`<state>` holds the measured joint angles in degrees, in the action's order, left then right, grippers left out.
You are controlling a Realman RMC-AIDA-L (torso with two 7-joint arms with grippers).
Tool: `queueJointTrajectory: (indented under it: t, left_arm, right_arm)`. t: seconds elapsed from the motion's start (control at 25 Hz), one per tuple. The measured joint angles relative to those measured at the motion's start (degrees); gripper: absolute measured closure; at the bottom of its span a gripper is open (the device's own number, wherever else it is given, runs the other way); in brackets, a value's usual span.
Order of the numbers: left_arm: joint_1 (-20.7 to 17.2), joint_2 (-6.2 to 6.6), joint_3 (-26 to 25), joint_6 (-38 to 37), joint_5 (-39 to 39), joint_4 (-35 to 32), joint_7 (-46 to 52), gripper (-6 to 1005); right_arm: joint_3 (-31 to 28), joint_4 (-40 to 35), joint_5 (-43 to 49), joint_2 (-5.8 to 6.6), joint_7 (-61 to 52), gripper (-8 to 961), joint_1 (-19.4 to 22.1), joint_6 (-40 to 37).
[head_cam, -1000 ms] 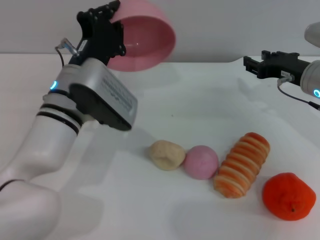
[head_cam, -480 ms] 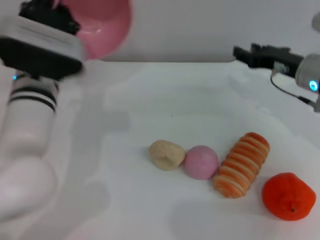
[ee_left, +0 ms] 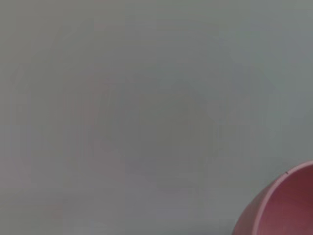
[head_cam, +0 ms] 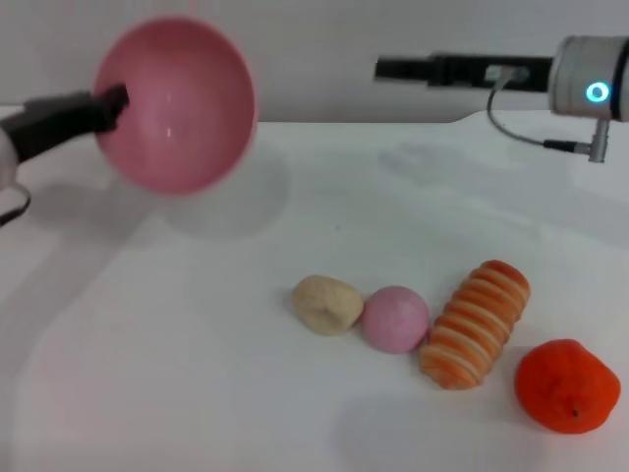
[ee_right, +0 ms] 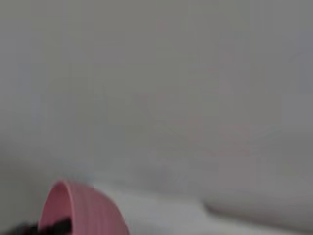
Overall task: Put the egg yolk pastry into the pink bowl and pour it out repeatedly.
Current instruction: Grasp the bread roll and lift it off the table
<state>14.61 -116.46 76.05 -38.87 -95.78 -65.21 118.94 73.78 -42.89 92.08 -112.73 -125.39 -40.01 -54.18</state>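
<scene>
A plain white table (head_cam: 197, 393) is filling the head view, meeting a pale grey wall along its far edge. Its left half and near-left corner are lying bare, while a row of four things is sitting in the near-right part.

The small pale beige egg yolk pastry (head_cam: 327, 304) is resting on the table at the left end of that row, outside the bowl. Touching its right side is a smooth round pink ball (head_cam: 395, 319); just right of the ball a long orange-and-cream striped bread (head_cam: 477, 324) is lying at a slant, and a bright orange fruit (head_cam: 568, 385) is sitting near the right edge, just beside the bread.

At the far left the left gripper (head_cam: 110, 100) is holding the round, deep, glossy pink plastic bowl (head_cam: 175, 104) by its rim, clenched on it. The bowl is hanging clear of the table, tipped on its side so its hollow is facing the camera, with its shadow falling on the surface behind. Nothing is lying in the bowl.

At the far right the right gripper (head_cam: 388, 69) is reaching out level above the far edge, pointing left, well apart from the row of food; whether it is parted or closed cannot be told.

Each wrist view is showing mostly grey wall with a slice of the pink bowl's rim at one corner.
</scene>
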Motion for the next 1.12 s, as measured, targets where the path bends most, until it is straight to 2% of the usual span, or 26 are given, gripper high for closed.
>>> queueJointTrajectory:
  t: [0.08,0.2,0.36,0.44,0.56,0.88,1.12]
  left_arm:
    - [-0.12,0.33,-4.29,-8.35,-6.48,-0.43,5.39,998]
    - [-0.29,0.02,-8.66,-16.26,-15.71,-1.47,12.73,998]
    - [-1.4,-1.11,-9.95,-22.55,-24.23,-4.9,18.92,999]
    - [-2.3,-1.33,-9.31,-23.69,-26.45,-6.82,21.21,999]
    - [-3.02,-1.34,-8.51,-25.07,-28.93,-8.54,24.59,999]
    - [-3.43,-1.35,-8.43,-28.75,-35.13,-11.05,29.74,999]
    - [-2.73,-1.33,-7.81,-30.34,-39.88,-11.34,32.96,999]
  right_arm:
    - [-0.07,0.66,5.23,0.31,-1.94,411,-1.91,-3.1]
    - [-0.02,0.82,12.33,-0.36,-2.78,410,-3.94,-6.84]
    - [0.41,-0.27,20.0,-2.82,-2.15,410,-4.93,-8.06]
    - [0.44,-1.44,23.89,-4.31,-1.74,410,-5.09,-7.9]
    - [1.08,-3.33,27.5,-5.66,-1.59,410,-5.18,-7.98]
    - [5.71,-4.45,27.09,-6.14,-1.58,409,-5.71,-6.72]
    - [7.46,-6.43,27.53,-6.0,-4.71,409,-6.73,-10.08]
